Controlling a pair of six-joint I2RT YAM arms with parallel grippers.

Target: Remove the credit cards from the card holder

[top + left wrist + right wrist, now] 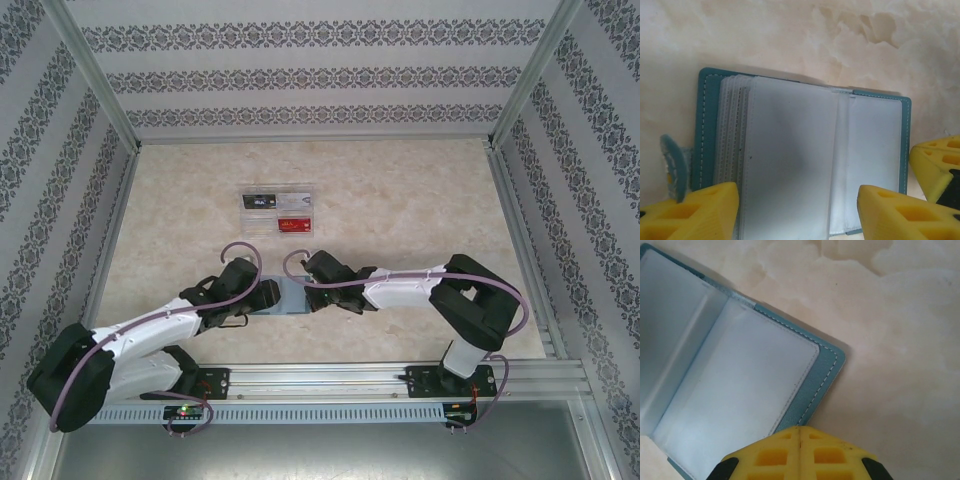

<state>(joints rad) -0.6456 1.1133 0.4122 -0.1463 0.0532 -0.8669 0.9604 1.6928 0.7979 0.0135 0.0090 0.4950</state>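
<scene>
The card holder lies opened flat on the bench, near the arm bases and between the two grippers. The left gripper is spread wide, with one finger at each side of the holder's near edge, so that the open pages are straddled. Whether its fingers touch the plastic cannot be told. The right gripper is pressed together with nothing seen between its fingers, and is set at the outer edge of the right-hand cover. Contact with the cover cannot be confirmed. A clear tray holding cards stands farther back on the bench, well apart from the holder.

The two transparent sleeves facing up appear empty. A stack of further sleeves is gathered at the left, and their contents are hidden. The step in hand is therefore judged to be a check of the sleeves not yet seen.

Recommended procedure:
- The right cover should be pinned to the bench by the closed right gripper, so that the holder is not dragged.
- A single sleeve should be lifted by the left gripper at its free edge, not the whole stack.
- Thin plastic is likely to flex and slip, so a light, slow pinch is advised.
- Any card found should be drawn out through the sleeve's open side, never across the stitching.
</scene>
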